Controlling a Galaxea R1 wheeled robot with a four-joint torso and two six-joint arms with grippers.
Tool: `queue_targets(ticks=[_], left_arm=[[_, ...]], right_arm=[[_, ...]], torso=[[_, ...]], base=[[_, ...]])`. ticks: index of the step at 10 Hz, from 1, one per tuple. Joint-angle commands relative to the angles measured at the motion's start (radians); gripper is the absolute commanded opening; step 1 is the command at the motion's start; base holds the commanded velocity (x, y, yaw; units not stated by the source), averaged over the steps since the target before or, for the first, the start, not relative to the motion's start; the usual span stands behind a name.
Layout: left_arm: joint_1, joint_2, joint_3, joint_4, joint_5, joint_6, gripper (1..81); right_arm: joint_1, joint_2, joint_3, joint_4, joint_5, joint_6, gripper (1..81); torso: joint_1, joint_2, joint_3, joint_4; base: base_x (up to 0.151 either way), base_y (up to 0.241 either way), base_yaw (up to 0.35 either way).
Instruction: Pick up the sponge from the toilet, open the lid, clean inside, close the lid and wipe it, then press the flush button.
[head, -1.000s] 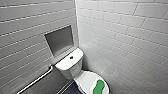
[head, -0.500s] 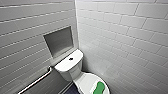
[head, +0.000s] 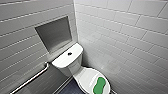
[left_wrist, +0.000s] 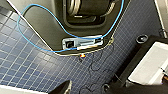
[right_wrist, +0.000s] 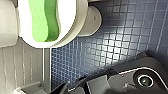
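The white toilet (head: 75, 63) stands in the corner of two tiled walls, its lid (head: 86, 77) down. The bright green sponge (head: 100, 85) lies flat on the lid, toward the bowl's front. The dark round flush button (head: 69, 53) sits in the middle of the tank top. The right wrist view looks down on the sponge (right_wrist: 43, 20) and the lid's white rim (right_wrist: 71, 25); my right gripper (right_wrist: 75, 87) hangs open, well short of them and over the floor. My left gripper (left_wrist: 83, 90) is open above the floor beside my base, with nothing in it.
A recessed niche (head: 53, 33) is set in the left wall above the tank, and a metal grab rail (head: 31, 79) runs below it. The floor is dark blue mosaic tile (right_wrist: 120, 37). My dark base (left_wrist: 50, 30) carries a loose blue cable (left_wrist: 25, 12).
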Motion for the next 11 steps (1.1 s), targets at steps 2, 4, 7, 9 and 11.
queue_targets(ticks=[2,4,7,9,11], left_arm=[[0.039,0.017,-0.017,0.003,0.084,0.005,81.1],[0.037,0.03,-0.043,0.005,0.084,0.005,81.1],[0.039,0.055,-0.077,0.006,0.084,0.005,81.1],[0.039,0.058,-0.081,0.005,0.092,0.005,81.1],[0.063,0.076,-0.075,0.006,0.092,0.006,81.1]], right_arm=[[0.136,-0.026,-0.015,0.007,-0.04,0.03,81.1],[0.179,-0.012,-0.018,0.01,-0.044,0.029,81.1],[0.224,0.002,-0.019,0.011,-0.054,0.03,81.1],[0.242,0.006,-0.021,0.011,-0.054,0.03,81.1],[0.248,0.029,-0.024,0.007,-0.054,0.029,81.1]], torso=[[0.08,-0.125,-0.005,0.0],[0.124,-0.195,-0.017,0.0],[0.195,-0.309,-0.017,0.0],[0.242,-0.384,-0.017,0.0],[0.29,-0.461,-0.017,0.0]], base=[[0.0,0.0,0.0],[0.0,0.0,0.0],[0.0,0.0,0.0],[0.0,0.0,0.0],[0.0,0.0,0.0]])
